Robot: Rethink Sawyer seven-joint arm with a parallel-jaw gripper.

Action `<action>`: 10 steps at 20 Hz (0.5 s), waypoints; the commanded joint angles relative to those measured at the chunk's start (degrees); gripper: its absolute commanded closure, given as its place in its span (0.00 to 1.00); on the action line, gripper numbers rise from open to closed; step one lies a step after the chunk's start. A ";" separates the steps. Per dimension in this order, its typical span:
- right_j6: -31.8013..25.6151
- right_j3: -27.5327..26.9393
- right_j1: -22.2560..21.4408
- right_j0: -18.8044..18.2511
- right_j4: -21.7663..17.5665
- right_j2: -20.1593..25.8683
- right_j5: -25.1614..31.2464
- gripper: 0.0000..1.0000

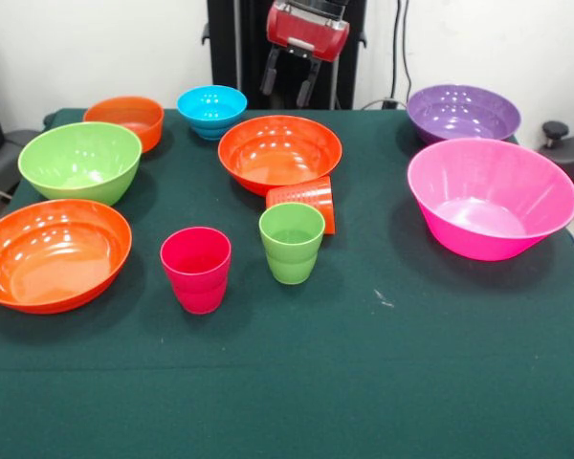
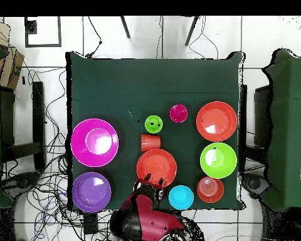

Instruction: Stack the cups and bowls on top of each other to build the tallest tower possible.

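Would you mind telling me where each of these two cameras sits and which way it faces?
Front view: across the table, facing the robot; its end effector hangs open at the top.
Overhead view: above, looking straight down; the red arm enters from the bottom.
Shared: the green table, the pink bowl and the tipped orange cup.

Glossy red arm head (image 1: 307, 27) with black trim, two dark fingers (image 1: 269, 72), black pedestal (image 1: 239, 48)

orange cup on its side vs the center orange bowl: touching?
Touching. In the front view the orange cup lies tipped against the orange bowl rim; overhead shows no gap.
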 commanded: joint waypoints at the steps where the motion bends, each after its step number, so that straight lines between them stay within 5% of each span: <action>1: 9.79 -7.39 0.84 -0.39 3.34 5.80 0.69 0.00; 10: 8.38 -10.34 0.96 -2.92 3.22 6.59 5.15 0.00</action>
